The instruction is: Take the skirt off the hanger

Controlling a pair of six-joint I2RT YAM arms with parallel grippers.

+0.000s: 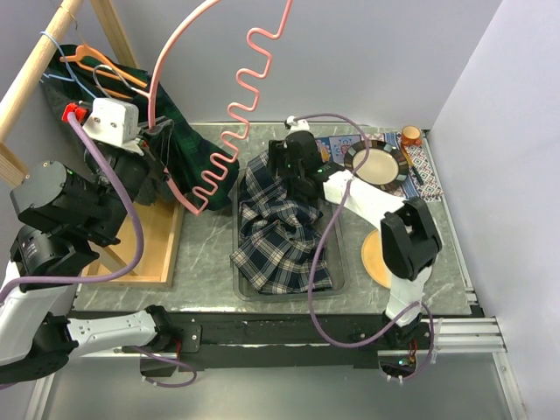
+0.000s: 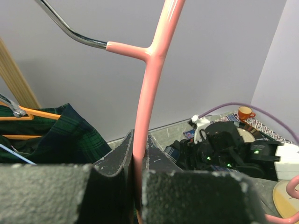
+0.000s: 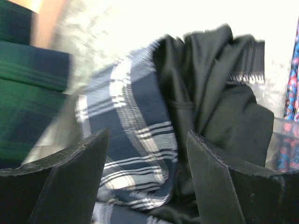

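The navy-and-white plaid skirt (image 1: 278,232) lies crumpled in a clear tray (image 1: 337,278) at the table's middle, free of the hanger. The pink hanger (image 1: 234,96), with a wavy arm, is held up in the air at the left. My left gripper (image 1: 159,133) is shut on its pink rod (image 2: 148,93), which runs up between the jaws in the left wrist view. My right gripper (image 1: 302,191) is open just above the skirt's far end. In the right wrist view the plaid cloth and dark lining (image 3: 140,126) fill the gap between the open fingers (image 3: 77,161).
A green plaid garment (image 1: 179,122) hangs with orange hangers (image 1: 105,63) on a wooden rack (image 1: 35,70) at the left, over a wooden box (image 1: 157,254). A plate (image 1: 378,164), an orange mug (image 1: 409,135) and a patterned mat stand back right. A round cork mat (image 1: 374,261) lies right of the tray.
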